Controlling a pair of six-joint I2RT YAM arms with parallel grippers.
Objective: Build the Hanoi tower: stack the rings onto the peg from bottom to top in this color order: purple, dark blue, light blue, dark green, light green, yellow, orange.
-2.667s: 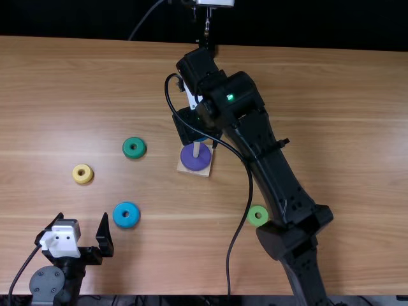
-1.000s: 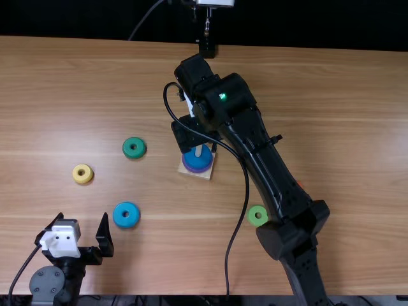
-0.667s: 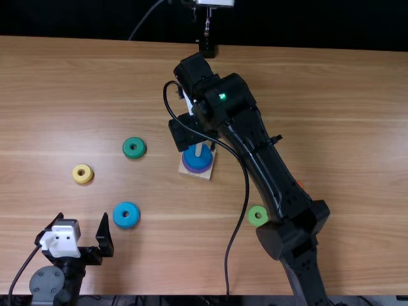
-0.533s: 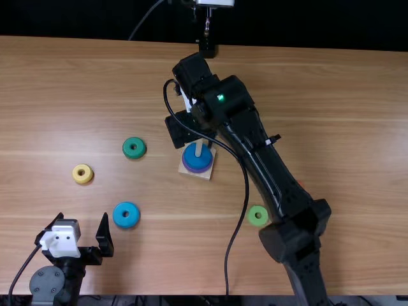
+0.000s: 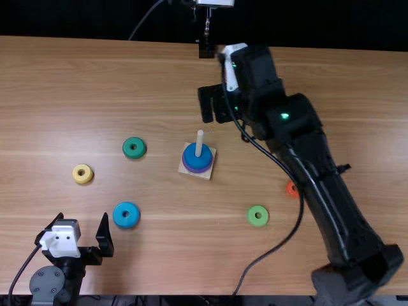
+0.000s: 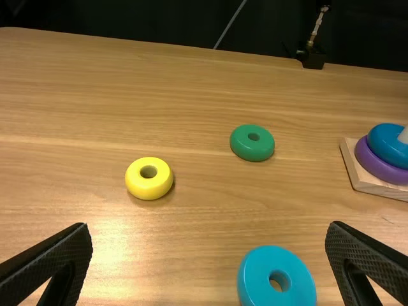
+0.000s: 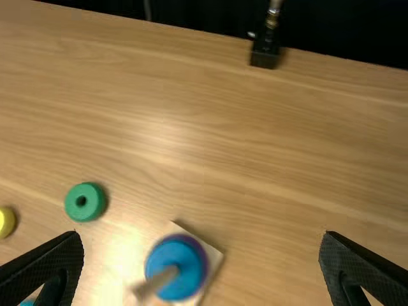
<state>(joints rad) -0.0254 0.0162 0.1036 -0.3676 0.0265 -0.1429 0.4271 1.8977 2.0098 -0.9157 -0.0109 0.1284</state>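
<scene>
Where the light brown wooden table (image 5: 127, 83) ends at its far edge, you have a dark backdrop behind it, with a small black clamp (image 5: 207, 50) at that edge. Near the middle of the table is a square wooden base (image 5: 183, 171) with an upright pale peg (image 5: 199, 140). Around the peg, a purple ring (image 6: 371, 160) lies lowest, and a dark blue ring (image 5: 194, 159) sits on top of it. Your right gripper (image 5: 220, 116) is beyond the base in the top view, slightly to its right and apart from the stack, its fingers spread with nothing between them. Your left gripper (image 5: 83, 218) is at the near left, also spread and holding nothing. Just beyond and to the right of it is the light blue ring (image 5: 119, 216); the yellow ring (image 5: 78, 177) is farther out, and the dark green ring (image 5: 129, 153) lies between yellow and the base. From above, you also get the light green ring (image 5: 252, 220), nearer than the base and to its right, and the orange ring (image 5: 291, 189), partly covered by the right arm. The left wrist view adds a lower angle, showing bare wood through the light blue ring's hole; the right wrist view looks down onto the blurred peg.
</scene>
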